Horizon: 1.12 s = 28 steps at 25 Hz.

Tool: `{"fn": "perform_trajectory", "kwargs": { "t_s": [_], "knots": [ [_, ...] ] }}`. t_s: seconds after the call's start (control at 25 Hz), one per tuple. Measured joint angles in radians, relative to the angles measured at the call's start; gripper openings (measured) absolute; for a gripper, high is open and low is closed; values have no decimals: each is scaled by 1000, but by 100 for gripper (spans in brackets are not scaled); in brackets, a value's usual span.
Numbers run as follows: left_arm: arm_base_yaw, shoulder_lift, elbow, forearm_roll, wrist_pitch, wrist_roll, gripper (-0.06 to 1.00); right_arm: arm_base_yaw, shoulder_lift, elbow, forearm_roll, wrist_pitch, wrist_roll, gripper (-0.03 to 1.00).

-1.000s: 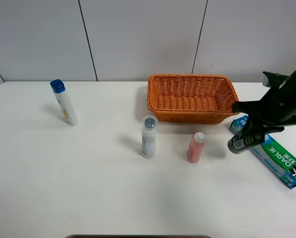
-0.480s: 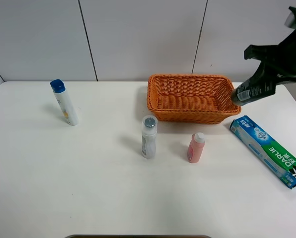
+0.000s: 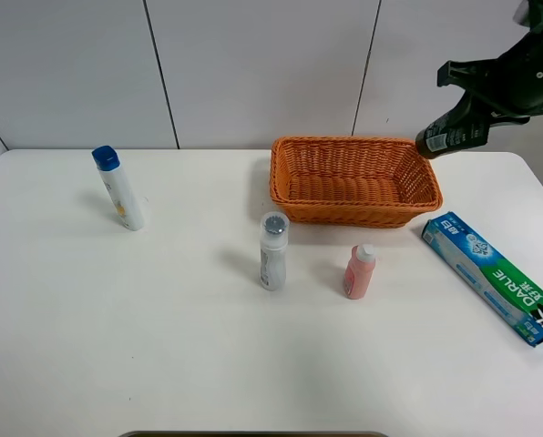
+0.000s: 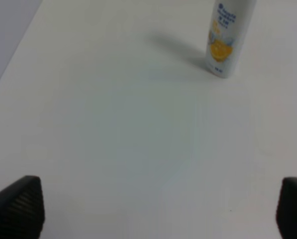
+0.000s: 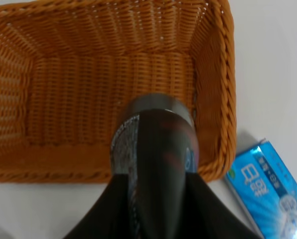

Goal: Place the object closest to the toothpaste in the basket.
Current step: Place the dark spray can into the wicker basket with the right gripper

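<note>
The orange wicker basket (image 3: 352,142) stands at the back middle of the table. The green and blue toothpaste box (image 3: 495,276) lies to its right. My right gripper (image 3: 479,111) is shut on a dark bottle (image 3: 446,135) and holds it tilted in the air over the basket's right end. In the right wrist view the dark bottle (image 5: 156,144) hangs across the basket's near rim, with the toothpaste box (image 5: 268,184) beside it. My left gripper (image 4: 153,206) is open and empty above bare table, out of the high view.
A white bottle with a blue cap (image 3: 118,188) stands at the far left and also shows in the left wrist view (image 4: 228,35). A white bottle with a grey cap (image 3: 272,252) and a small pink bottle (image 3: 359,271) stand in front of the basket.
My right gripper has lifted the dark bottle from the table beside the toothpaste box, up and back, to over the basket's right end. The left arm has not moved.
</note>
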Motion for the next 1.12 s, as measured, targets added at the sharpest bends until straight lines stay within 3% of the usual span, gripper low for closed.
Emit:
{"fn": "perform_trajectory", "kwargs": {
  "t_s": [0.48, 0.8, 1.12],
  "knots": [
    [0, 0, 0, 0, 0, 0, 94, 0, 249, -9, 134, -225, -125, 27],
    [0, 0, 0, 0, 0, 0, 94, 0, 386, -129, 155, -235, -139, 27],
    [0, 0, 0, 0, 0, 0, 94, 0, 461, -137, 155, -240, -155, 27]
  ]
}}
